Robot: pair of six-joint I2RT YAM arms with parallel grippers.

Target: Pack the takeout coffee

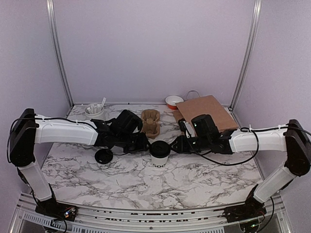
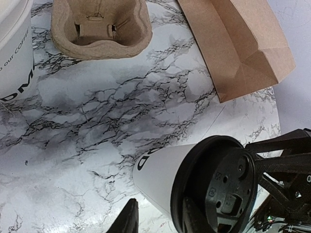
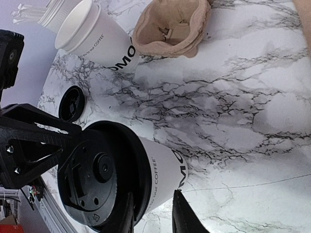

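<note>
white takeout coffee [image 1: 160, 156] upright, long axis vertical, black lid [image 1: 160, 147] up

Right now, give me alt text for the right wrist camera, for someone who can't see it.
A white paper coffee cup with a black lid fills the foreground on a marble table, the right gripper close beside it. Behind sit an open lidless cup, a loose black lid and a brown pulp tray.

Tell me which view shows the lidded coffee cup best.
Right wrist: the lidded coffee cup fills the foreground, lid and lettering both clear. Left wrist crops it, mostly lid; top external shows it whole but small.
</note>
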